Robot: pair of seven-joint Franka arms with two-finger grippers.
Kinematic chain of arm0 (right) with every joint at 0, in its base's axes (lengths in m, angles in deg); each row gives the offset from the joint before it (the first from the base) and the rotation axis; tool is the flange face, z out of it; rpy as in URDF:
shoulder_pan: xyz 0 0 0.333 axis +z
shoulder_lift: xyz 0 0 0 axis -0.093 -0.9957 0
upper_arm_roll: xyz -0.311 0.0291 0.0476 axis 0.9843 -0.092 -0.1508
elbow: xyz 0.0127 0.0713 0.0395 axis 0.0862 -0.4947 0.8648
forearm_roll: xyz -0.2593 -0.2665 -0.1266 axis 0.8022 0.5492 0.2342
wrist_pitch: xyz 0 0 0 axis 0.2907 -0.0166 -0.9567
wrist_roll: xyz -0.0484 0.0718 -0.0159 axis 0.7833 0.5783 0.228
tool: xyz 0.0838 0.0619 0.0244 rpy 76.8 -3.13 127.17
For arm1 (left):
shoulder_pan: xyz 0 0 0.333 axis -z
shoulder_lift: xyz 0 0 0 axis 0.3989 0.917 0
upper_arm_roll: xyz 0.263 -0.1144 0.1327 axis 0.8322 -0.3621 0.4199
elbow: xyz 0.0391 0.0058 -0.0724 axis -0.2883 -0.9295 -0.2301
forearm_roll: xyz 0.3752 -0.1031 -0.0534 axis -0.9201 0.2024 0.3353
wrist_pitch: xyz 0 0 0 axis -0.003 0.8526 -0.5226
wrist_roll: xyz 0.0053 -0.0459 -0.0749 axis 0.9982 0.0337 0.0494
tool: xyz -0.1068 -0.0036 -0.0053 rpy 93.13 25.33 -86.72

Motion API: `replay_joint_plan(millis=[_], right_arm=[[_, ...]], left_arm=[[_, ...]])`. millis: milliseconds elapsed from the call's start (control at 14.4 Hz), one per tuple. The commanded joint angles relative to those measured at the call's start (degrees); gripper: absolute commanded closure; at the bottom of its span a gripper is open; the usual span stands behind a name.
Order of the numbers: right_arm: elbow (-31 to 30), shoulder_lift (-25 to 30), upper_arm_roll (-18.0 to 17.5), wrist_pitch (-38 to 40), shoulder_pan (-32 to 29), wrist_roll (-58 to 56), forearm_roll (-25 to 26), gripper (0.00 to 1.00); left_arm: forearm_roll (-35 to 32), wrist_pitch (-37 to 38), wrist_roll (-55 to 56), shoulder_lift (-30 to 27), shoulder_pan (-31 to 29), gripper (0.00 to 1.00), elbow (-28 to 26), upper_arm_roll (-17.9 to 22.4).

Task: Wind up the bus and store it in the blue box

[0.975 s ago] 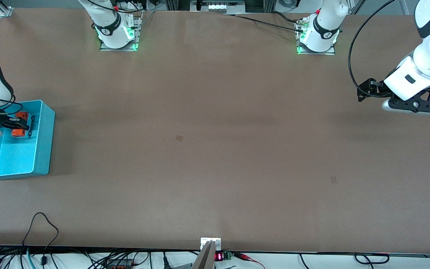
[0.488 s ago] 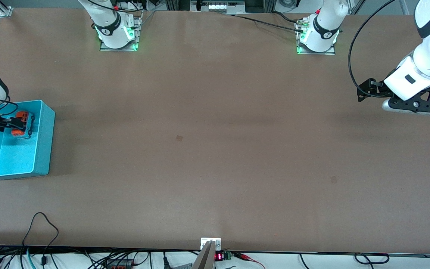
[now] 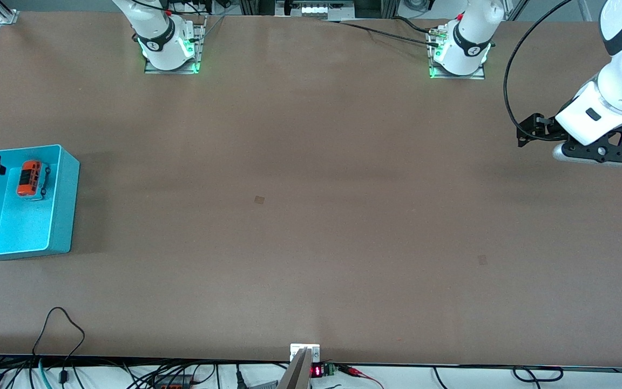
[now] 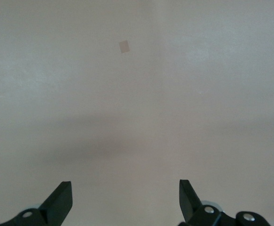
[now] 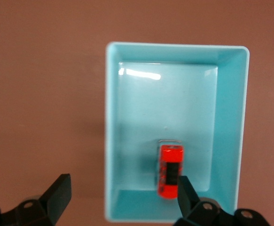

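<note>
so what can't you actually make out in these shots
- Right pincer: in the front view only a dark bit shows at the frame edge; its wrist view cuts off all but the open fingertips.
- Bus in the blue box: too small to see a wind-up key, or whether it is wound.
- Blue box: one end cut off by the front view's edge.
- Left pincer: pointing away in the front view.

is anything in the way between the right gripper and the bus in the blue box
Nothing visible. The open right gripper hangs above the blue box, and the bus lies uncovered on its floor. The left gripper waits, open.
</note>
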State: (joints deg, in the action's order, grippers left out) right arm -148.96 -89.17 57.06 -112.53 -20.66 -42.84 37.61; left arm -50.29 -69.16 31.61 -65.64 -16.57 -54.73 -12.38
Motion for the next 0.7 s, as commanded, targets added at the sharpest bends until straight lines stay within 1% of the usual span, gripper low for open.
replay_joint_plan(millis=[0,139,279,418,627], right_arm=[[3.1,4.2,-2.9,10.1,3.0,11.6,-0.2,0.0],[7.7,4.7,-6.7,17.4,4.0,19.6,-0.1,0.0],[10.9,4.7,-8.7,21.2,6.8,25.9,0.2,0.0],[12.4,4.7,-8.9,23.7,10.4,29.2,0.1,0.0],[13.9,4.8,-8.9,25.3,12.6,28.7,0.2,0.0]], left_arm=[[-0.1,0.7,-1.2,-0.9,-0.2,0.0,0.0,-0.1],[-0.1,0.8,-1.2,-0.9,-0.2,0.0,0.0,0.0],[-0.1,0.8,-1.2,-0.9,-0.2,0.0,0.0,0.0],[-0.1,0.8,-1.2,-0.9,-0.2,0.0,0.0,-0.1],[-0.1,0.8,-1.2,-0.9,-0.2,0.0,0.0,0.0]])
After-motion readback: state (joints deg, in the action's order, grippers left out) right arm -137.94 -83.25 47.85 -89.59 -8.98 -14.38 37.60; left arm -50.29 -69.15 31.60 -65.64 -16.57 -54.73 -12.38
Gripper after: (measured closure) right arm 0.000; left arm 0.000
